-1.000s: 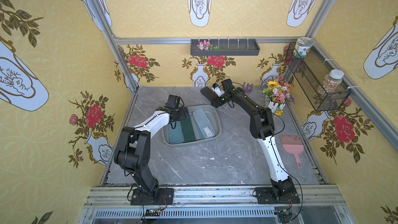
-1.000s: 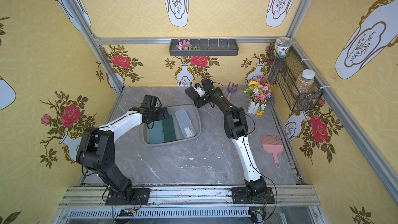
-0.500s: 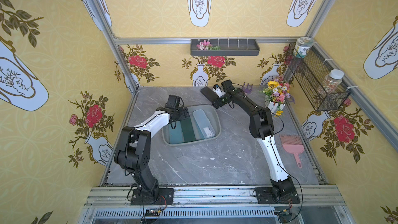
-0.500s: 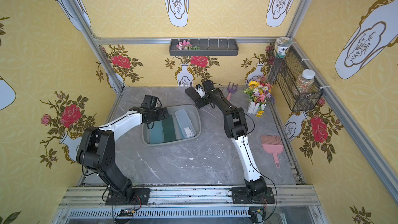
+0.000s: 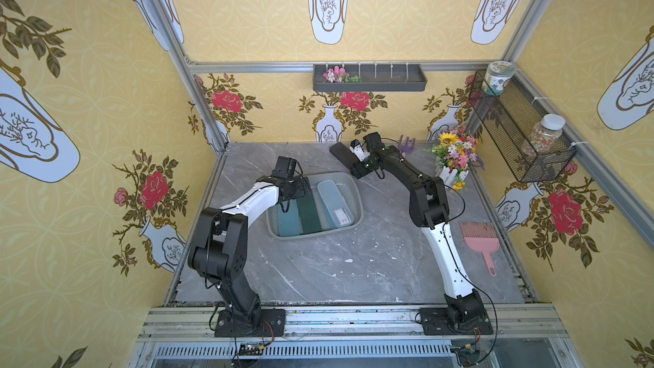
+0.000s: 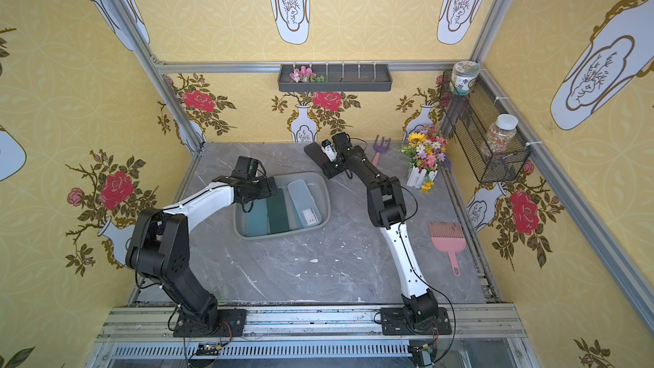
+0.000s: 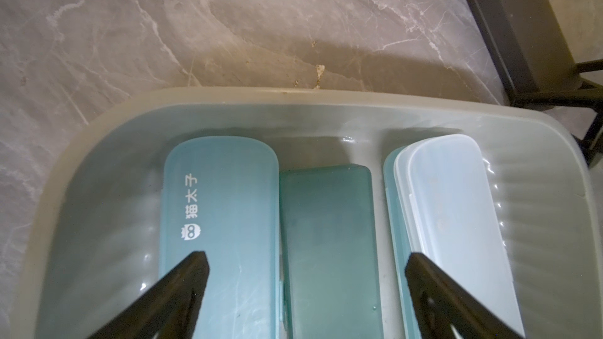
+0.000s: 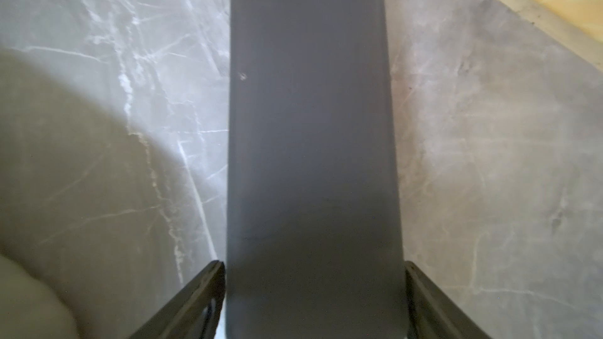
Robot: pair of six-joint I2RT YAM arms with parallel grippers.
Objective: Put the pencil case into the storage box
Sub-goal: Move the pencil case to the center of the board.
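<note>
Grey marble worktop (image 5: 354, 260): dark grey oblong plastic pencil case (image 8: 310, 125) lies flat at the far side, long axis pointing straight out of the right claw (image 8: 313, 265), fingers (image 8: 208, 288) flanking both long sides, clamp unclear; shallow grey-green plastic storage box (image 5: 357, 203) lies robot-left of it, under the wide-open left claw (image 7: 306, 262).

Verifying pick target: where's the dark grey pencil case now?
In both top views the dark grey pencil case lies on the table behind the storage box, straddled by the right pincer.

white "猫太子" print w/ small face logo on lt-blue pencil case (image 7: 228, 239), label (image 5: 342, 214) on clear case (image 5: 332, 198) unreadable
</note>
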